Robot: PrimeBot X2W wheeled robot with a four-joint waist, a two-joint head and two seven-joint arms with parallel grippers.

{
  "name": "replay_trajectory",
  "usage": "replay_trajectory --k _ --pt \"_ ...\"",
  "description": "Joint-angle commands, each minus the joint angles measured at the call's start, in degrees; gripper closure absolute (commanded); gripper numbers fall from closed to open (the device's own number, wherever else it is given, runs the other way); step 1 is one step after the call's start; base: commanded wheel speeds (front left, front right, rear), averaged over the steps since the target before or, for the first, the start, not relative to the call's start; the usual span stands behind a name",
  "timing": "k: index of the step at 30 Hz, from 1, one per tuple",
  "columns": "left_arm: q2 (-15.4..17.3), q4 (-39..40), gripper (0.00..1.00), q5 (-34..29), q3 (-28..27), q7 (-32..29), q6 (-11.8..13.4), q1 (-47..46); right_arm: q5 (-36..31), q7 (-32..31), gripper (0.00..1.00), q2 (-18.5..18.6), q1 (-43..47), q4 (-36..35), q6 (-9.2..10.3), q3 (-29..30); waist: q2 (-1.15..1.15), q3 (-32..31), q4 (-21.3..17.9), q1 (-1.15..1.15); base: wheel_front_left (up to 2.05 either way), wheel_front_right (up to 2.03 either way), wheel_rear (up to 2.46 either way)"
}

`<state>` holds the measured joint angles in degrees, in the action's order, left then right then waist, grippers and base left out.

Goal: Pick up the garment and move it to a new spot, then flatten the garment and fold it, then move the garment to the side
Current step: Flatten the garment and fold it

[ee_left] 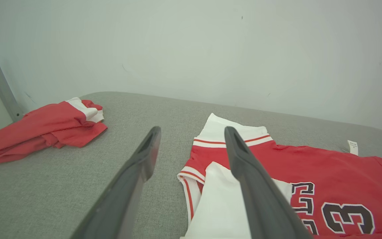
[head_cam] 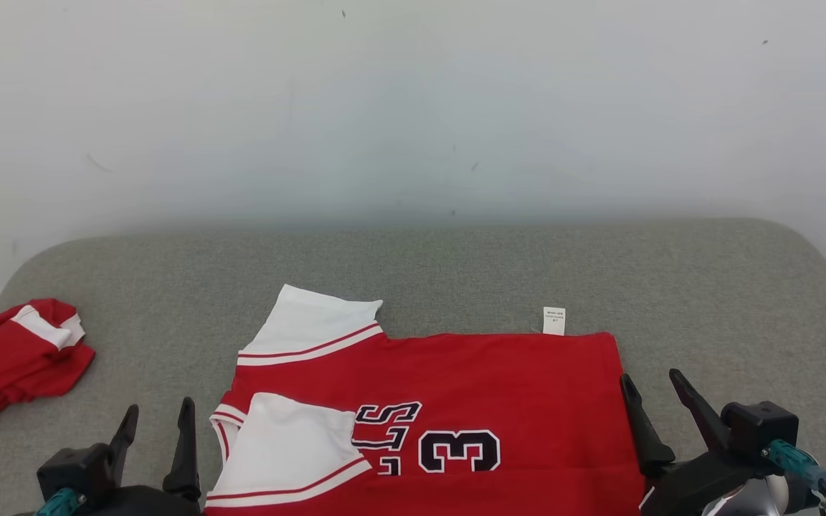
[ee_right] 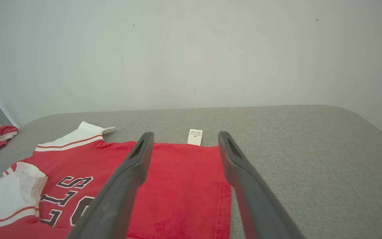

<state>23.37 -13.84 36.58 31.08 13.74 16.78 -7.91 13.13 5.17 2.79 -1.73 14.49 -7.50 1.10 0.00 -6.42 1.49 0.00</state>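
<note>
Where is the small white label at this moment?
In the head view the white label sticks out from the far edge of the red shirt, near its right corner, lying on the grey surface.

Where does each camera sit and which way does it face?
Head: up top, looking down at red jersey on grey table; left gripper, right gripper at bottom corners.
Left wrist: along its open fingers toward sleeves, crumpled red garment.
Right wrist: along its open fingers toward hem, white tag.
All share the jersey.

Grey fabric worktop (head_cam: 499,272) carries a red jersey (head_cam: 513,380) spread flat between the left hand (head_cam: 160,405) and right hand (head_cam: 649,375). A crumpled red garment (head_cam: 11,358) lies well outside the left hand.
</note>
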Motion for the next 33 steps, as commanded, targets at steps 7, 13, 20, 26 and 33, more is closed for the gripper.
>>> replay_trajectory --k 7,13,20,26,33 --pt "-1.28 2.32 0.00 -2.37 -3.03 1.44 -1.17 2.24 0.30 1.55 0.00 0.22 -1.03 -0.37 0.02 -0.39 0.00 0.96 0.49 0.00 0.00 0.00 0.00" --pt "-3.73 4.97 0.00 -6.31 -7.57 1.53 -4.81 5.31 -0.77 2.61 0.00 0.21 -0.93 -0.31 0.02 -1.40 0.00 1.99 0.86 0.00 0.00 0.00 0.00" --pt "-5.91 5.04 0.00 -9.97 -10.84 1.55 -9.83 6.48 -1.44 3.77 0.00 0.64 -1.42 -0.18 0.02 -2.18 0.00 3.01 1.19 0.00 0.00 0.00 0.00" --pt "-7.15 4.38 0.00 -12.91 -13.28 1.55 -11.77 7.24 -1.98 4.40 0.00 0.80 -1.49 0.04 0.02 -1.89 0.00 3.39 1.18 0.00 0.00 0.00 0.00" --pt "-8.31 3.79 0.00 -14.48 -14.98 1.56 -13.53 7.50 -1.78 4.19 0.00 0.66 -1.56 0.17 0.02 -1.35 0.00 3.40 0.95 0.00 0.00 0.00 0.00"
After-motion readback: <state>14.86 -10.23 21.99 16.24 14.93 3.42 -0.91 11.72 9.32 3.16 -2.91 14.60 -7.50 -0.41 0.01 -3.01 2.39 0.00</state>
